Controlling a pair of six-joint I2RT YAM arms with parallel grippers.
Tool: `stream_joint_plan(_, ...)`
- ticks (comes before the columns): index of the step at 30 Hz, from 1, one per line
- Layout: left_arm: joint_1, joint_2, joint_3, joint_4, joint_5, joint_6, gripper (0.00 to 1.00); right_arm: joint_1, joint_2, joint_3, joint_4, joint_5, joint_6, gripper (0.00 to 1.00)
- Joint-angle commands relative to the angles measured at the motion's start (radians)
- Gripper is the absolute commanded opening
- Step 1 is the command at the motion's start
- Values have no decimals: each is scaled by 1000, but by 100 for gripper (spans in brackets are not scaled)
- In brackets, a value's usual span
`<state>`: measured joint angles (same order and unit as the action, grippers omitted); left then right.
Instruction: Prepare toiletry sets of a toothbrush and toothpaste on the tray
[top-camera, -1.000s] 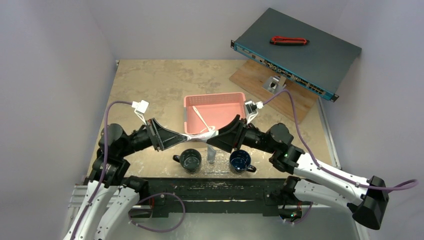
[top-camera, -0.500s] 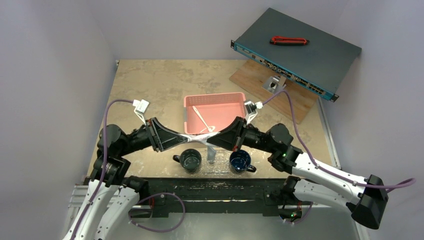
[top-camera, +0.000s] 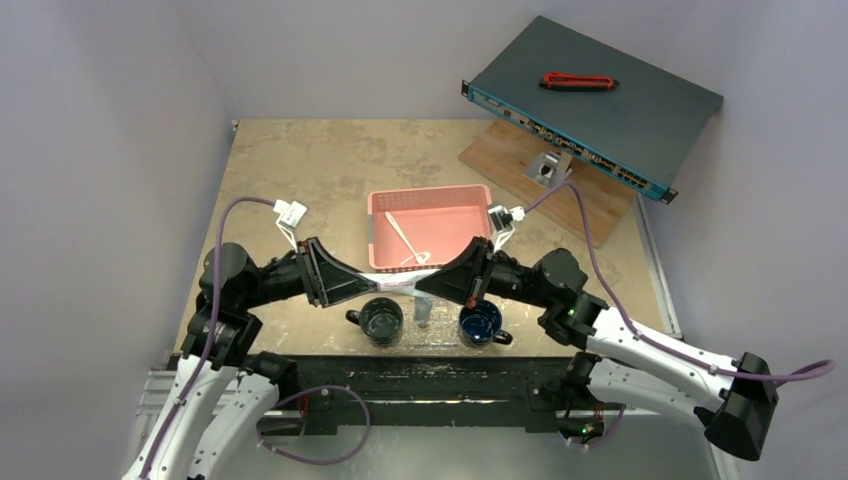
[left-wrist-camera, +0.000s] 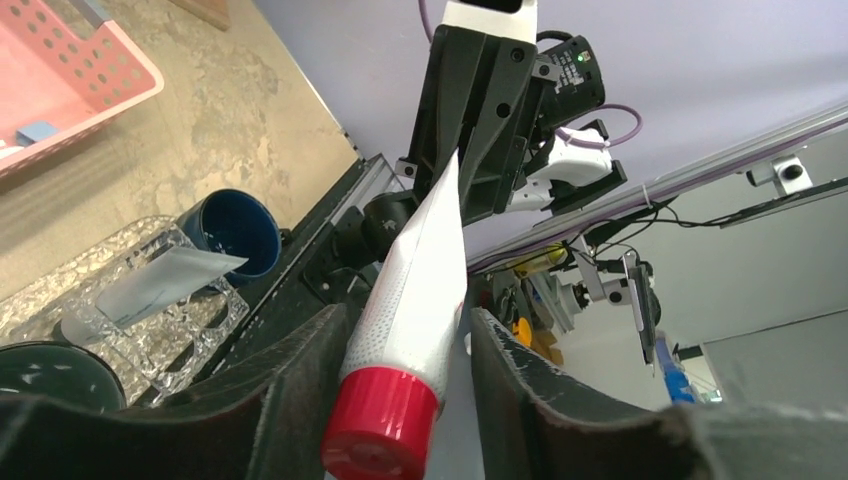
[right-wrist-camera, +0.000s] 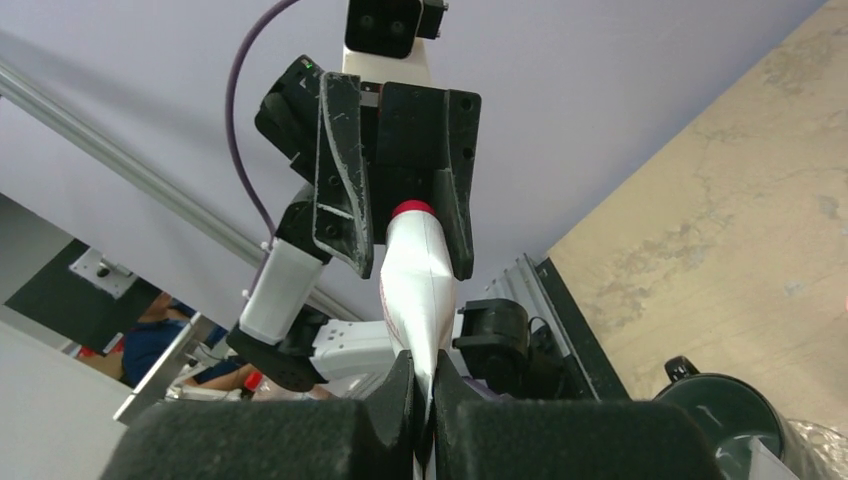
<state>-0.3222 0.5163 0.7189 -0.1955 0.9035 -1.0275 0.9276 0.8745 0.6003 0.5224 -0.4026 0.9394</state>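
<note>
At the surface's (top-camera: 300, 170) near edge, the tray (left-wrist-camera: 228, 306) sat between two mugs (top-camera: 381, 318). Above it, the right end effector (right-wrist-camera: 420, 385) clenched the toothpaste's (left-wrist-camera: 420, 270) flat tail. The left end effector (left-wrist-camera: 408, 318) straddled the red-capped end; I cannot tell whether it gripped. The pink basket (top-camera: 470, 195) lay at 12 o'clock.

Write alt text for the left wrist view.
A red-capped toothpaste tube stands between the fingers of the left gripper, its flat end pinched by the right gripper. Below left, another tube sits in the clear tray by a blue mug; pink basket top left.
</note>
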Motion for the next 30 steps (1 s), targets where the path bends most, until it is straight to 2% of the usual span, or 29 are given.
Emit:
stream_joint_plan(1,-3,29,64,-94,41,114,52,1,-11,70,-35,-5,-66,0)
stream_joint_plan(6,-3,54,94,-184,70,220,61,0,26,135,-132,-70,-125,0)
stream_joint_plan(13,-3,107,109,-254,139,338,64,2,113,237,-250,-204,-199,0)
stream_joint_plan(20,-3,128,73,-241,207,385,63,2,188,338,-386,-271,-275,0)
stream_joint_plan(30,-3,123,47,-237,261,421,53,2,247,404,-432,-269,-286,0)
